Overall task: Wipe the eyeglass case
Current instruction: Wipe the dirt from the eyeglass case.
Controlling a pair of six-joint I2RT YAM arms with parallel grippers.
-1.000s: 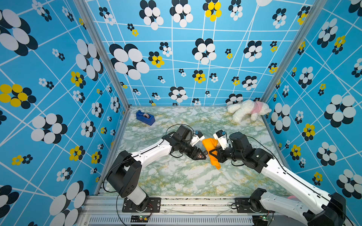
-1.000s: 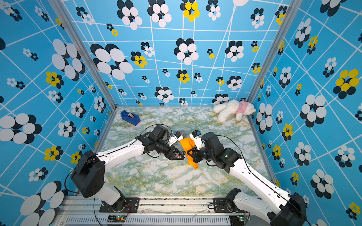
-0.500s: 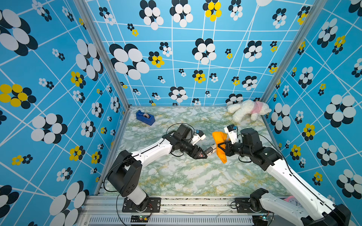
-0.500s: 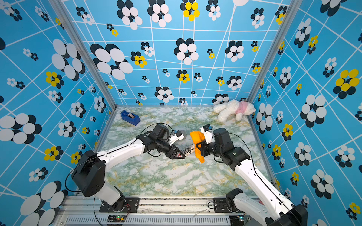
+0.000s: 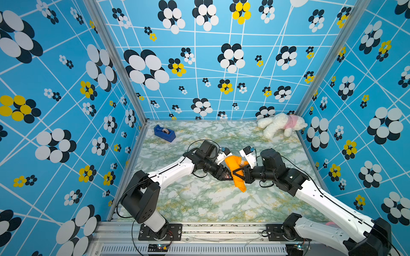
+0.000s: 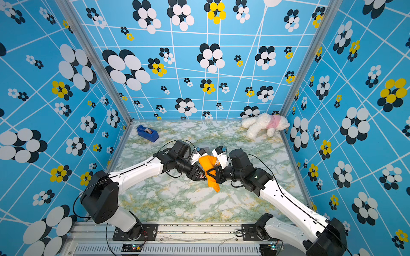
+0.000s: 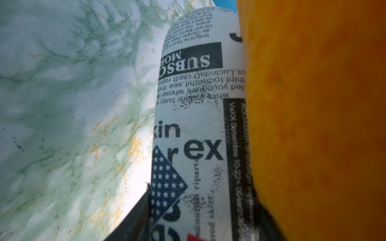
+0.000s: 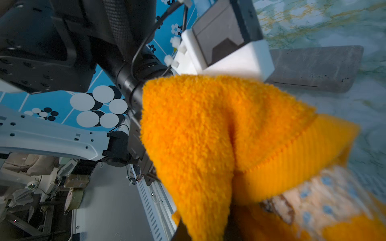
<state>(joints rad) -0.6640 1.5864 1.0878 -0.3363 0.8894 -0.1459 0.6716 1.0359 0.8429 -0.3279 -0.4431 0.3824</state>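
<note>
Case [image 7: 194,125], newsprint-patterned, pinched in the closed left gripper [image 5: 224,175] over the table's [image 5: 199,204] middle, apparently clear of the surface to expose every face. Cloth [image 5: 235,165] clamped in the closed right gripper [image 5: 239,175] and draped against the case, seemingly pressed there for rubbing.

Left arm [image 5: 170,171], right arm [image 5: 321,199]: glossy white link shells, black rounded joint housings. Small dark screw holes dotted shells. Thin black cables [image 5: 203,140] ran loose beside wrists. White boxy wrist cameras [image 5: 224,155] carried blue specks. Left gripper [image 5: 227,175], right gripper [image 5: 239,175]: black, wedge-shaped. Black base plates [image 5: 159,230] were rectangular, screwed at corners.
</note>
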